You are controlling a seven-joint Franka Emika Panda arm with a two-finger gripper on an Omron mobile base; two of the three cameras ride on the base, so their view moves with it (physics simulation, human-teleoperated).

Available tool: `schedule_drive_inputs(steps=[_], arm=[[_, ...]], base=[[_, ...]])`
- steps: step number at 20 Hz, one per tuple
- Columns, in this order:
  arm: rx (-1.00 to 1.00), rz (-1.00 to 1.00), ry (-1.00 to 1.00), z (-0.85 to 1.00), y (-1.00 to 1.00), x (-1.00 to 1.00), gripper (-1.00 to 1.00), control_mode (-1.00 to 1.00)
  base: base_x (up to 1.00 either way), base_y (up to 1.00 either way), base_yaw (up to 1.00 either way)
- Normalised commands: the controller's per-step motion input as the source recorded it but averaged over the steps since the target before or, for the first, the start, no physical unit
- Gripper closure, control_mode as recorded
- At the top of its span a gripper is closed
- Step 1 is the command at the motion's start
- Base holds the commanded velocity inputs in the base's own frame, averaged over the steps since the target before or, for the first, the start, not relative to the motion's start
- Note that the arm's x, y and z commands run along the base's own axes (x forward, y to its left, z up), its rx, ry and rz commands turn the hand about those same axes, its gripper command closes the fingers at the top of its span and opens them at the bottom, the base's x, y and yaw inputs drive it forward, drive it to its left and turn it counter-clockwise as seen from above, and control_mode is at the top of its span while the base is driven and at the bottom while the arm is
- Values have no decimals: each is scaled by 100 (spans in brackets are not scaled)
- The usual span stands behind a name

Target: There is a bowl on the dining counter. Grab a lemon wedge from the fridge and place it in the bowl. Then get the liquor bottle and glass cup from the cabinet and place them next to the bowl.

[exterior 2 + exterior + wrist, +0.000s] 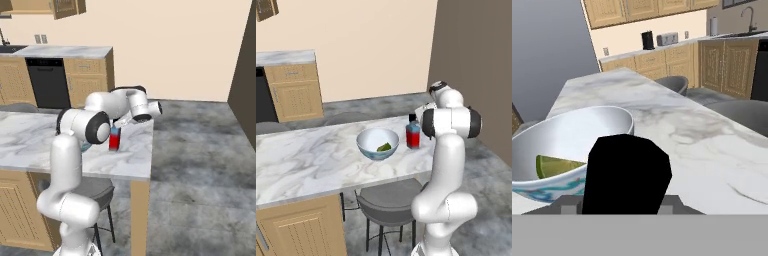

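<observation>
Liquor bottle (413, 134) beside the bowl (377, 143)
No readable label; red body, black cap, glossy bowl holding lemon wedge (384, 147); whether gripper (120, 125) grips: cannot tell.

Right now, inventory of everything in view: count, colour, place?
counter: 1, white-grey marble over light wood doors, centre
bowl: 1, white with blue pattern, on counter
lemon wedge: 1, yellow-green, in bowl
bottle: 1, red with dark cap, on counter beside bowl
stools: several, grey, along the counter
dishwasher: 1, black, under far counter
wall cabinets: light wood, far wall
gripper: 1, dark, at the bottle's cap; jaw state unclear
</observation>
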Motion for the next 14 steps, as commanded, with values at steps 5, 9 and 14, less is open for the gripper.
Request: schedule_drive_inputs(steps=[5, 9, 14], arm=[[-2, 0, -15, -37, 5, -6, 100, -100], [0, 0, -20, -30, 1, -29, 100, -100], [0, 0, -15, -26, 2, -25, 100, -100]], base=[[0, 0, 0], [0, 0, 0], [0, 0, 0]])
